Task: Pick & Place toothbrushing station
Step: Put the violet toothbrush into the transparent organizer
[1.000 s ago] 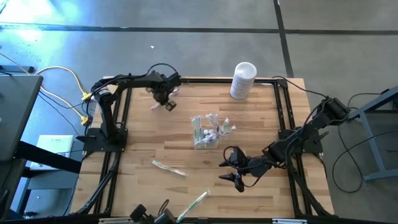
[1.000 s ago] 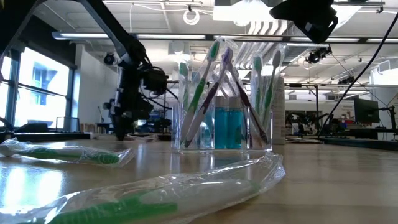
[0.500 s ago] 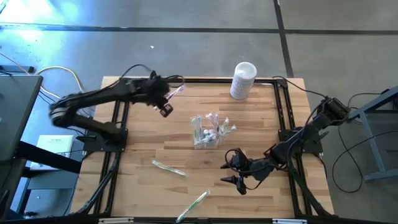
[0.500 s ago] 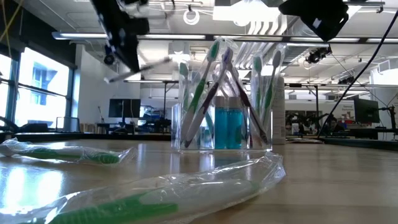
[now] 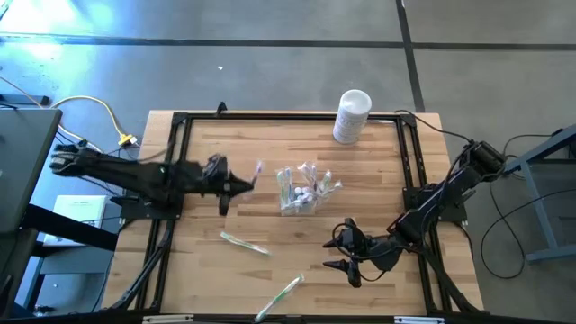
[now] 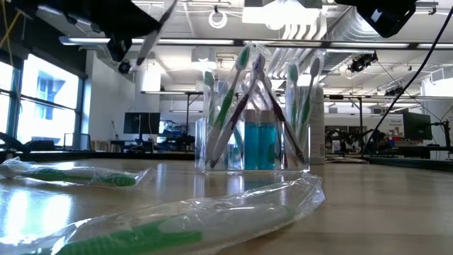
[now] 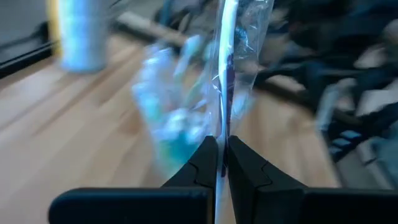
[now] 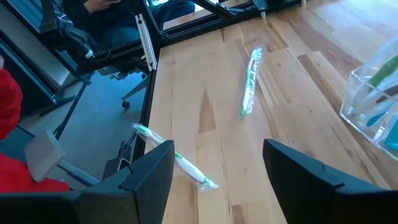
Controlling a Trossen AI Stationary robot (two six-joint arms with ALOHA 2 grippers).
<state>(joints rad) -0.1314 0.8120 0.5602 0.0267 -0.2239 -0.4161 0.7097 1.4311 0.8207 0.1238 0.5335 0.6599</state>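
Wooden table (image 5: 378, 180), left gripper (image 5: 245, 186) pinched on a wrapped toothbrush (image 7: 225, 68), seemingly pink, beside the clear cup (image 5: 301, 191), right gripper (image 5: 346, 256) spread wide, empty, above the boards.

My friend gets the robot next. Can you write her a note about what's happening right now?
Left gripper: shut on a wrapped toothbrush, in the air left of the clear cup.
Right gripper: open, empty, well above the table's front right.
Done: cup holds many toothbrushes and teal tubes.
Left: drop in the held one, then the two wrapped green toothbrushes on the table.
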